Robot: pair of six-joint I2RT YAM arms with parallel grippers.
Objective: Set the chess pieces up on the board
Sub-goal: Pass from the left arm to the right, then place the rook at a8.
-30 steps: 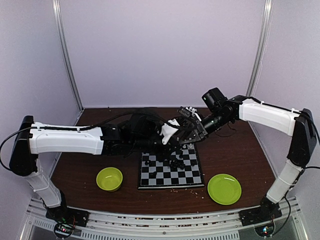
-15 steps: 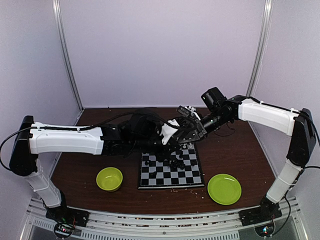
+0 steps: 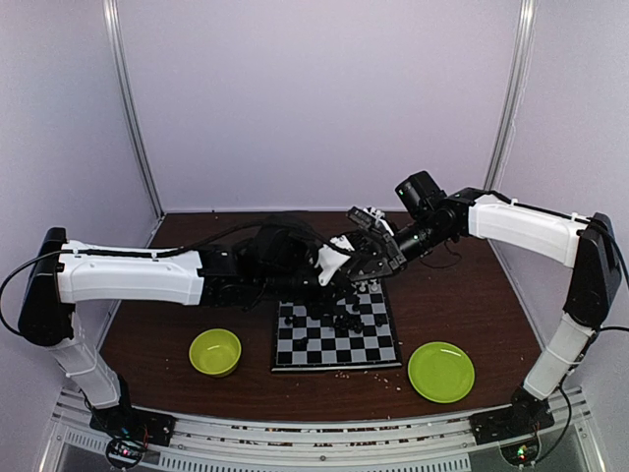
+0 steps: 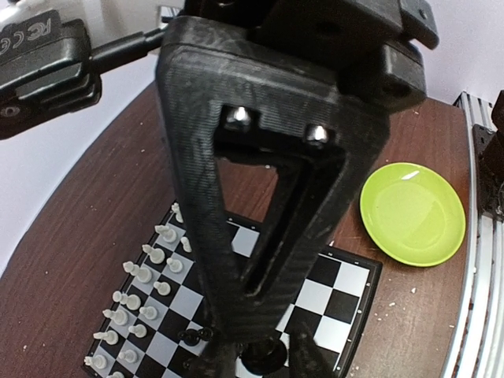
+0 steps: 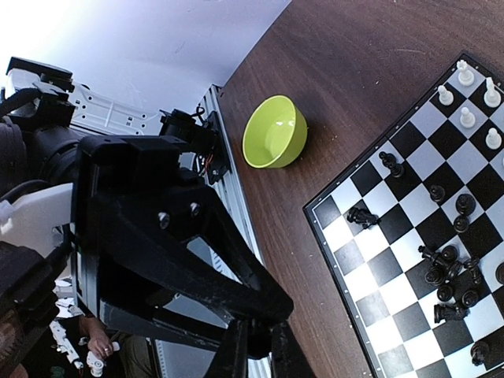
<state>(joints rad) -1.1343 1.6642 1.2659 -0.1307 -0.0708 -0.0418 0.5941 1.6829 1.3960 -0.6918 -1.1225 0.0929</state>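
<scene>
Top external: showing left gripper (image 3: pixel 342 262) and right gripper (image 3: pixel 371 248) crowding together above the far edge of the board (image 3: pixel 305 351); risking a clash on any closer approach.
Left wrist: apparently pinching a black piece (image 4: pixel 264 353) over the board (image 4: pixel 335 293), beside ranked white pieces (image 4: pixel 142 276); risking toppling neighbours by lowering off-centre.
Right wrist: viewing black pieces (image 5: pixel 450 272) clustered untidily mid-board; cropping the jaw ends, so not telling right gripper (image 5: pixel 258 354) open from closed.
</scene>
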